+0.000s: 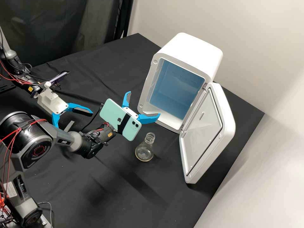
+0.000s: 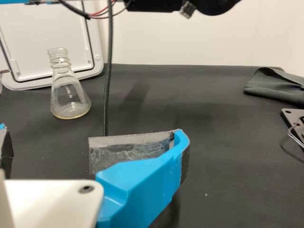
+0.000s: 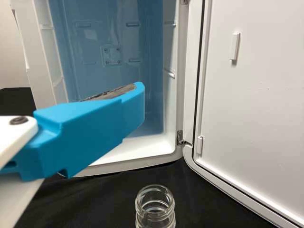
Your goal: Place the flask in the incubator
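The clear empty conical flask (image 1: 145, 150) stands upright on the black bench, just in front of the white incubator (image 1: 190, 53). The incubator's door (image 1: 207, 129) hangs wide open, showing a blue interior (image 3: 109, 47). My right gripper (image 1: 144, 104) hovers open above and slightly left of the flask, facing the opening. One of its blue fingers (image 3: 90, 123) is raised over the flask's mouth (image 3: 155, 206). My left gripper (image 1: 73, 118) stands open farther left, low over the bench, with nothing between its fingers. From there the flask (image 2: 69, 90) stands in front of the door (image 2: 42, 38).
Cables and dark hardware (image 1: 19, 79) lie at the bench's back left. A grey cloth (image 2: 275, 88) and a black bracket (image 2: 294, 118) rest on the bench. The bench edge (image 1: 221, 177) runs close past the open door on the right.
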